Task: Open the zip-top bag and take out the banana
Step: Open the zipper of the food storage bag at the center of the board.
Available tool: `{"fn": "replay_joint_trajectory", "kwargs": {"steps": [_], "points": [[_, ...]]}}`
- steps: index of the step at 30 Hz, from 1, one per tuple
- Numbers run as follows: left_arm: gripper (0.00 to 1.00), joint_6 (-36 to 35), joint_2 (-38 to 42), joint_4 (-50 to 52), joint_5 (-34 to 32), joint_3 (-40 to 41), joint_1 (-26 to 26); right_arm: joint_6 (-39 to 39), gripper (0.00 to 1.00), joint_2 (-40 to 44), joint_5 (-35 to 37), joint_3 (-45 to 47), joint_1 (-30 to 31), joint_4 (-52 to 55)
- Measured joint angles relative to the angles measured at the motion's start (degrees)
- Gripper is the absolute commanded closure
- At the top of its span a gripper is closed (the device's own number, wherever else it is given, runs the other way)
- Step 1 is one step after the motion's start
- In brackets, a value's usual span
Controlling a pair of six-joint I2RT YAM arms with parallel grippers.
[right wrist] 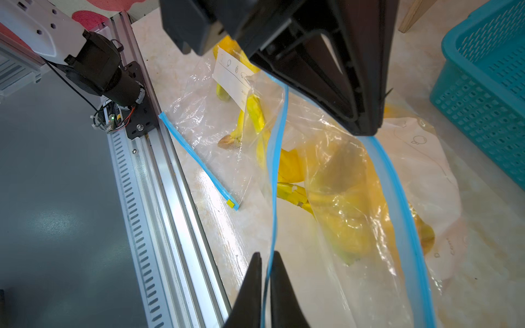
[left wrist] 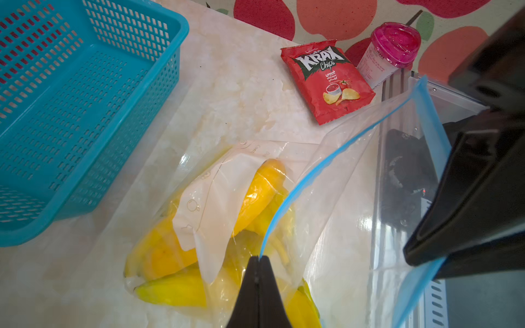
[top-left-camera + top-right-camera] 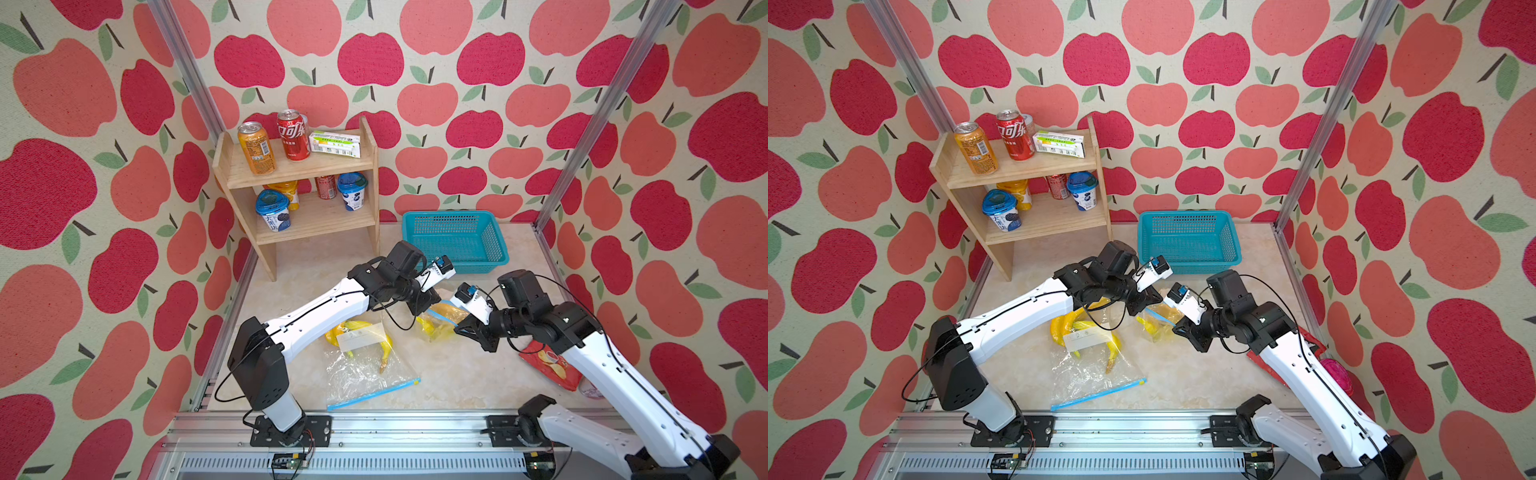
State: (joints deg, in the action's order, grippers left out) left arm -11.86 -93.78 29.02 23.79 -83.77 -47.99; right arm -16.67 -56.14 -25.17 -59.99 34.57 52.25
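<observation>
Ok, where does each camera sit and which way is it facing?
Both top views: high over the front, looking down toward the apple-patterned back wall; both arms, left gripper and right gripper show.
Left wrist: on the left arm, looking past its shut fingers across the clear blue-zipped plastic bag of yellow bananas toward the red chips packet; right gripper shows.
Right wrist: on the right arm, facing the left arm's base; own fingers slightly apart around the zip edge.
Shared: both wrist views show that bag and the teal mesh basket.

Just beyond the left gripper (image 2: 259, 258): teal basket (image 3: 449, 214); farther to its left, wooden shelf (image 3: 316, 216) — bearing cans (image 3: 293, 135) and yogurt cups (image 3: 272, 210). To the right of the right gripper (image 1: 266, 255) — red chips bag (image 2: 326, 82) and pink-lidded cup (image 2: 389, 51), side by side.
</observation>
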Motion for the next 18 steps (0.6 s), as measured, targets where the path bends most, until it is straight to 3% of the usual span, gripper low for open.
{"fn": "replay_joint_trajectory", "kwargs": {"steps": [1, 3, 8, 14, 18], "points": [[1.0, 0.5, 0.0, -0.4, -1.0, 0.0, 0.0, 0.0, 0.58, 0.1, 0.0, 0.0, 0.0, 0.2], [1.0, 1.5, 0.1, -1.4, -2.5, 0.0, 0.0, 0.3, 0.56, 0.7, 0.2, 0.5, 0.0, 0.2], [1.0, 3.1, 1.4, -3.6, -5.7, 0.3, -0.4, 2.1, 0.4, 5.9, 3.3, 2.7, -0.1, -1.3], [1.0, 3.8, 5.6, -7.1, -11.4, 2.5, -3.3, 5.2, 0.39, 11.6, 6.8, 3.3, -1.4, -5.4], [1.0, 3.2, 8.2, -10.5, -16.5, 5.3, -7.7, 8.0, 0.38, 10.4, 7.3, 3.1, -2.1, -8.4]]}}
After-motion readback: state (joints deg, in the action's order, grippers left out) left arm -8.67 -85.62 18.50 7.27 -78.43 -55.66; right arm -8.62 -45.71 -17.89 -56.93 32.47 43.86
